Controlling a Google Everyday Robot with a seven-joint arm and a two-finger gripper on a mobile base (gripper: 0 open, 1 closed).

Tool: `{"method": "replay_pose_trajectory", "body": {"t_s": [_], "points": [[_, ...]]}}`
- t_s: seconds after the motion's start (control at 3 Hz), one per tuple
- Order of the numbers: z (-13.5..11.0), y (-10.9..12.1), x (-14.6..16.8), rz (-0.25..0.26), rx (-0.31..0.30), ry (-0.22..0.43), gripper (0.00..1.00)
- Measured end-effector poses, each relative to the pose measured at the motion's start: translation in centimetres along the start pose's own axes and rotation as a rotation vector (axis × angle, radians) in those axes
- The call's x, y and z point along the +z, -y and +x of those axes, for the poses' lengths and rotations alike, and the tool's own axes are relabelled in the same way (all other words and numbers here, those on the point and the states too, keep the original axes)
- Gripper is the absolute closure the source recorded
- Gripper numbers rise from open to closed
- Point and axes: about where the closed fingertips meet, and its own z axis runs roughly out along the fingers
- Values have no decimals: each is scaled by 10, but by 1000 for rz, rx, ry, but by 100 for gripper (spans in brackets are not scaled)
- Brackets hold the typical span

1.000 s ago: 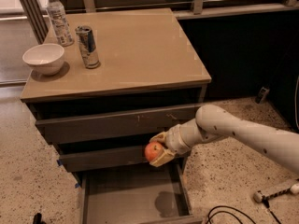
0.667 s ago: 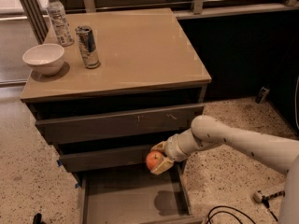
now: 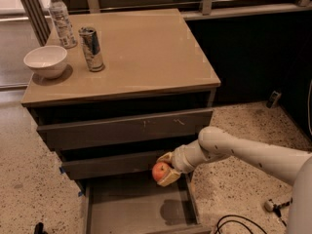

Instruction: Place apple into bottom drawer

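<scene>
The apple [image 3: 160,171] is small, round and red-orange. My gripper [image 3: 165,170] is shut on it, at the end of the white arm that reaches in from the right. It holds the apple just above the right rear part of the open bottom drawer [image 3: 131,206], in front of the middle drawer's front. The bottom drawer is pulled out and its flat grey inside shows, with the arm's shadow on it.
On the cabinet top [image 3: 141,52] stand a white bowl [image 3: 46,61], a metal can [image 3: 91,48] and a clear water bottle [image 3: 60,18]. The top drawer [image 3: 126,128] has scratch marks. Cables [image 3: 234,224] lie on the speckled floor at the lower right.
The arm has lowered with the apple, from in front of the middle drawer toward the open bottom drawer.
</scene>
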Motion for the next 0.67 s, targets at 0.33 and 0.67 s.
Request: {"method": "replay_pose_trajectory", "body": {"t_s": [0.33,0.67], "points": [[29,0,34,3,-36,47,100],[80,-12,93,-38,-6,99,100]]}}
